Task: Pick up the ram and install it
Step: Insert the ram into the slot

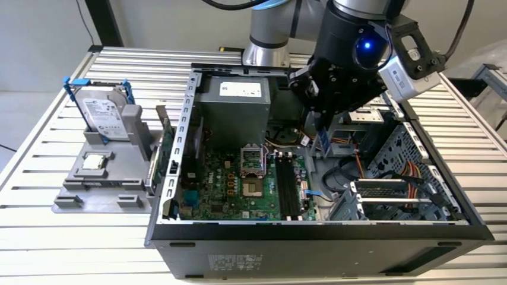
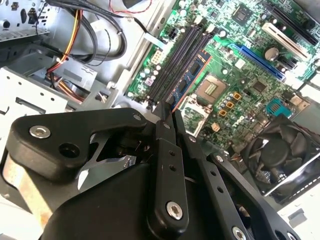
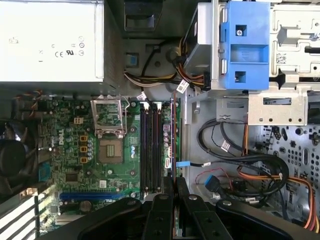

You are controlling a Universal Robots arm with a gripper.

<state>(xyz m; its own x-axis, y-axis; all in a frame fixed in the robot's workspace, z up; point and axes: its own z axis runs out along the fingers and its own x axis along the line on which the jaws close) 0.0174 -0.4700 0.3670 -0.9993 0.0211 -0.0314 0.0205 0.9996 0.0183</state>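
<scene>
While the arm (image 1: 348, 53) hangs over the open case (image 1: 317, 237) on the desk (image 1: 40, 249), I can see the tool (image 3: 173, 186) pressed together on the ram (image 3: 173, 135), pinching the stick between its two black fingers (image 3: 161, 215). In the first wrist view the ram reaches out from the fingertips as a thin edge-on line across the board (image 3: 120, 172). There it lies just beside the black slots (image 3: 150, 150), on the side toward the cables (image 3: 240, 167). In the second wrist view the ram (image 2: 190, 75) shows me its flat face, dark with a blue label and a bright lower edge, and it sits on the socket (image 2: 212, 91) side of the slots, with the fan (image 2: 277, 150) further off. Since the two wrist views put it on opposite sides of the slots, I read the ram as held above the board, lined up roughly along the slots and not yet seated in any of them. In the exterior view the arm's wrist is low over the case, beside the grey power supply (image 1: 234, 104). Outside the case, toward the exterior view's left, a grey fixture (image 1: 103, 193) holds the hard drive (image 1: 103, 113) upright, and the small square chip (image 1: 95, 161) lies flat just in front of it.
</scene>
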